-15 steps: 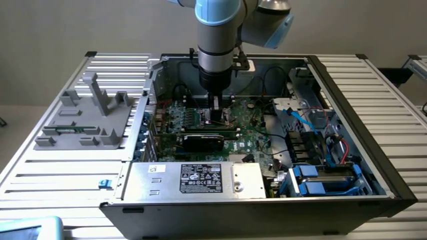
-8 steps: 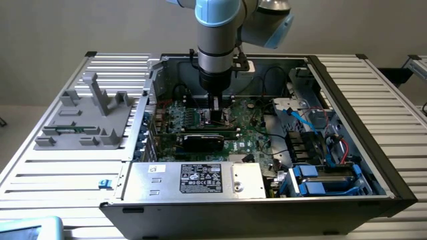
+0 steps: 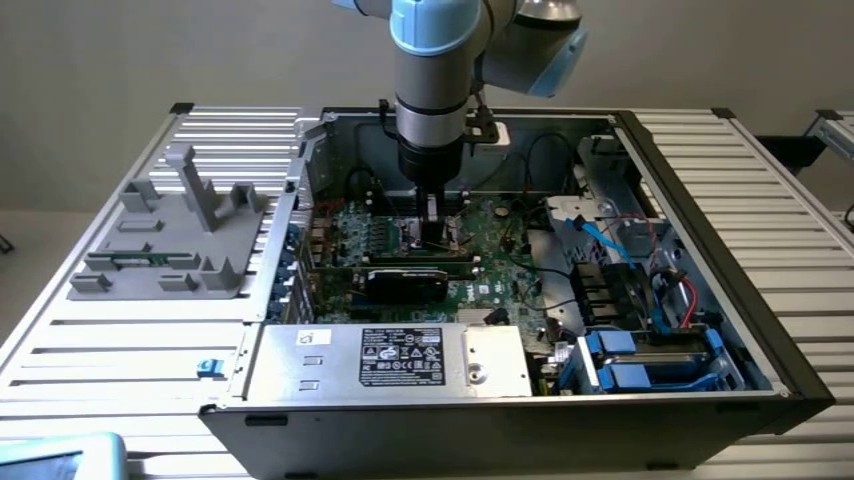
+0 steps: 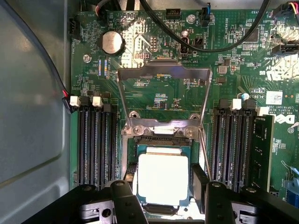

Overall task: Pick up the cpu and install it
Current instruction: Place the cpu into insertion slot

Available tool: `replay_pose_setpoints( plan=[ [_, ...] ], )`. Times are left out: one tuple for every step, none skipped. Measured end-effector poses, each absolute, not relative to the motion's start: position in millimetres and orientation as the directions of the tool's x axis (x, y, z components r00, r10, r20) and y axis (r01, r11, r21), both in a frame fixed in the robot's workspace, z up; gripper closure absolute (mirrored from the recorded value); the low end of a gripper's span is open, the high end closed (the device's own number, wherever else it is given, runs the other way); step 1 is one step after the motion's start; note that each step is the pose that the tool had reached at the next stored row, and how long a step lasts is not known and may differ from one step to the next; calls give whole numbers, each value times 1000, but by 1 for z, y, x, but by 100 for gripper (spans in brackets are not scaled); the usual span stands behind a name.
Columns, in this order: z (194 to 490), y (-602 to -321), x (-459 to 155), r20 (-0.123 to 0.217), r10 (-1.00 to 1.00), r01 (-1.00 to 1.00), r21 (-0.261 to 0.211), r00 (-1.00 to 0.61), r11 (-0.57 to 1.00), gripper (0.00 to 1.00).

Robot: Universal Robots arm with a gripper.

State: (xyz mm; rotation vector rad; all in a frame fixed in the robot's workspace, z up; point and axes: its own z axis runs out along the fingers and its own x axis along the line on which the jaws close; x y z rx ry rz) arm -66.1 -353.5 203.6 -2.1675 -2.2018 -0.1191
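Hand [image 4: 163, 189] pointing straight down — astride the cpu [image 4: 163, 179], in socket [image 4: 161, 132]

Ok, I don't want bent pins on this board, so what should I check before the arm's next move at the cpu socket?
1. Load frame swung open, off the socket: ok.
2. cpu lies inside the socket outline, square to it: ok.
3. cpu seated fully flat: cannot tell.
4. Gripper down inside the case, right at the socket: ok.
5. Black cable does not cross the socket: ok.
6. Whether the cpu is held or free: cannot tell.
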Motion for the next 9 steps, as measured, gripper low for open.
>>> replay_pose_setpoints(
  plan=[
    [204, -354, -66, 89, 996, 1000, 20, -17, 15, 45],
    [204, -354, -66, 89, 996, 1000, 20, -17, 15, 45],
    [204, -355, -66, 90, 996, 1000, 20, -17, 15, 45],
    [204, -355, -66, 90, 996, 1000, 20, -16, 15, 45],
    [203, -356, -66, 92, 996, 1000, 20, -16, 14, 45],
    [203, -356, -66, 92, 996, 1000, 20, -15, 13, 45],
    [203, -356, -66, 93, 996, 1000, 20, -14, 12, 45],
    [203, -356, -66, 93, 996, 1000, 20, -13, 11, 45],
    [203, -356, -66, 93, 996, 1000, 20, -12, 10, 45]
  ],
)
